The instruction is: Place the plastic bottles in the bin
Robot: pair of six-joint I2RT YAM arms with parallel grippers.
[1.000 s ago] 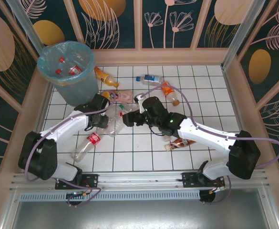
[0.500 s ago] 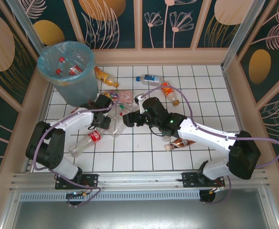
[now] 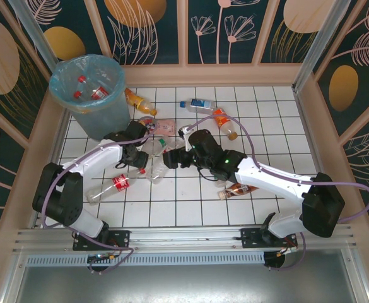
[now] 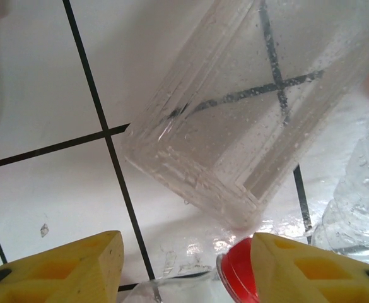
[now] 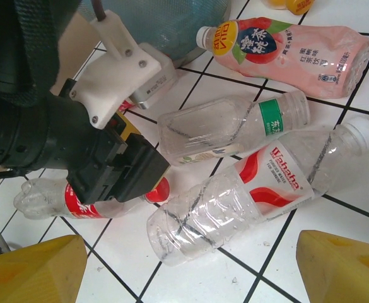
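Hovers low over the heap of bottles (image 3: 156, 154) near the bin (image 3: 102, 117) with the left end effector (image 4: 184, 252) partly open and empty, a red cap (image 4: 234, 278) right against one finger (image 4: 310, 268). Risks clipping only that cap on closing and squirting the slick bottle farther from the bin. Keeps the right end effector (image 5: 190, 265), wide open and empty, over the same heap, so may knock the two together.

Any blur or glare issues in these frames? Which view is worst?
Left wrist: worst, the clear bottle sits too close and looks slightly soft, with glare on the tile below it. Right wrist: labels sharp, e.g. the Wahaha bottle; its own yellow fingertips are blurred. Top external: even light, soft shadows, bin well lit.
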